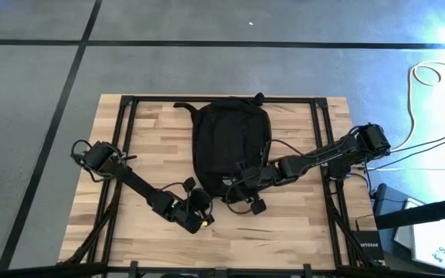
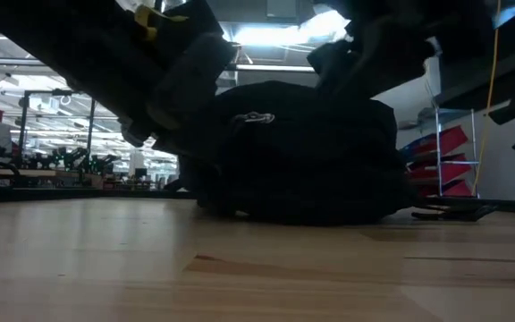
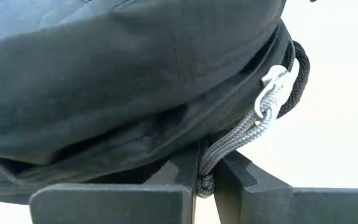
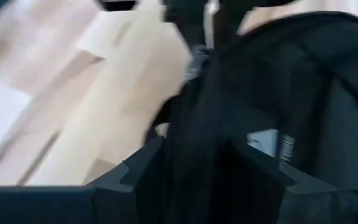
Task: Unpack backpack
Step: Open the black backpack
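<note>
1. a black backpack (image 1: 230, 143) lies flat on the wooden worktop (image 1: 153, 131), at its middle toward the far edge, its lower end pointing at the near edge.
2. the left gripper (image 1: 199, 212) sits at the pack's near-left corner; in its wrist view the fingers (image 3: 179, 180) are pinched tight on the grey cord (image 3: 241, 134) that hangs from a silver zipper pull (image 3: 271, 87).
3. the right gripper (image 1: 246, 181) reaches in from the right edge to the pack's near end; its fingers (image 4: 253, 171) stand partly apart with a fold of black fabric between them, which is not yet a hold on the bag.
4. the zipper looks closed along the stretch in sight, and nothing from inside the bag lies on the worktop.
5. judged from this, the unpacking has barely begun: the pull is gripped, but the zipper has yet to be drawn open, and all the contents, whatever they are, remain to be lifted out.
</note>
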Robot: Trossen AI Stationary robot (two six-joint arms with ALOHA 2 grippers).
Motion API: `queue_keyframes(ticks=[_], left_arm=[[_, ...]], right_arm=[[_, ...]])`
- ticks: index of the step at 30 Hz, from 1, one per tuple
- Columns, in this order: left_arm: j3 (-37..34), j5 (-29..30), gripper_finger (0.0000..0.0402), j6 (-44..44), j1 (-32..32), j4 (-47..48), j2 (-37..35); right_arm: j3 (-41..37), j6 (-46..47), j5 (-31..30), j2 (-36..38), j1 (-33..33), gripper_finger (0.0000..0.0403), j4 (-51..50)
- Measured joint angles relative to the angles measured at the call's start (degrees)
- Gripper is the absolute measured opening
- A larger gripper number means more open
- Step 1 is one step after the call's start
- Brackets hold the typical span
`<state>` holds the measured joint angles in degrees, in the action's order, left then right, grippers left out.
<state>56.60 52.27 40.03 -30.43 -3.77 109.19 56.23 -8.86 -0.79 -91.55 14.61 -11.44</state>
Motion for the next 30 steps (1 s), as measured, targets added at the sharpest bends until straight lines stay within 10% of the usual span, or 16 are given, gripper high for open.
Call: queue_keyframes(ticks=[10, 18, 30], left_arm=[[0.00, -0.15, 0.0012, -2.61, 0.19, 0.00, 0.00], [0.02, 0.13, 0.0011, -4.20, 0.19, 0.13, -0.24], [0.12, 0.11, 0.0011, 2.37, 0.04, 16.46, -5.33]], right_arm=[[0.00, -2.68, 0.31, -0.42, 0.00, 0.0150, 1.01], [0.00, -2.93, 5.86, -0.48, -0.07, 0.0015, 0.44], [0.02, -1.89, 8.96, -0.48, -0.04, 0.0005, -4.13]])
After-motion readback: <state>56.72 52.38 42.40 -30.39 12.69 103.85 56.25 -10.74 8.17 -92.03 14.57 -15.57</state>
